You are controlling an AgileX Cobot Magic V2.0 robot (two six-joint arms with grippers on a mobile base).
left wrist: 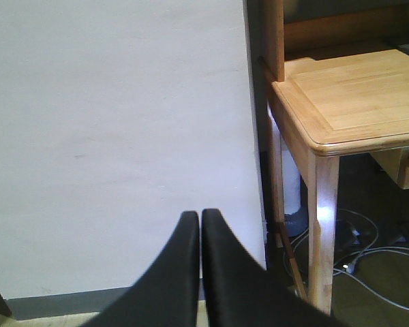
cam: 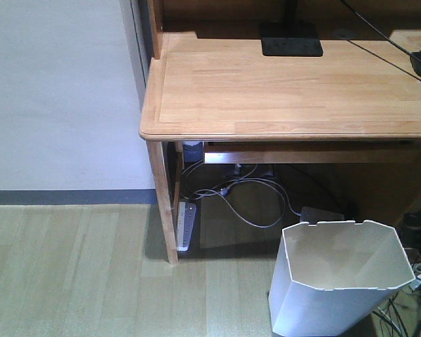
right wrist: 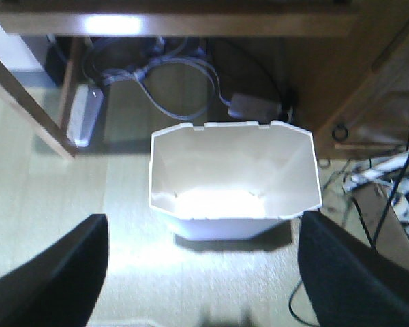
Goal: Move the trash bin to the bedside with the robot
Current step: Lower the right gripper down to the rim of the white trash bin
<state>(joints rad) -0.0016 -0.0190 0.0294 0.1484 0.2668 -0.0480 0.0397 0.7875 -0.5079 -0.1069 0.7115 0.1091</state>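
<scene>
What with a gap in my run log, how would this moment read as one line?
phase: pre-grasp | trash bin: upright on floor by desk, ungrasped | right gripper: open, aimed at bin | left gripper: shut, empty, facing wall

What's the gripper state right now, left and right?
Left gripper: closed, fingers together, holding nothing.
Right gripper: open wide, empty; the trash bin shows between its fingers, not gripped.

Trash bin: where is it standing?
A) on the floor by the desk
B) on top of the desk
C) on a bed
A: the trash bin stands upright on the floor, just in front of the desk.
</scene>
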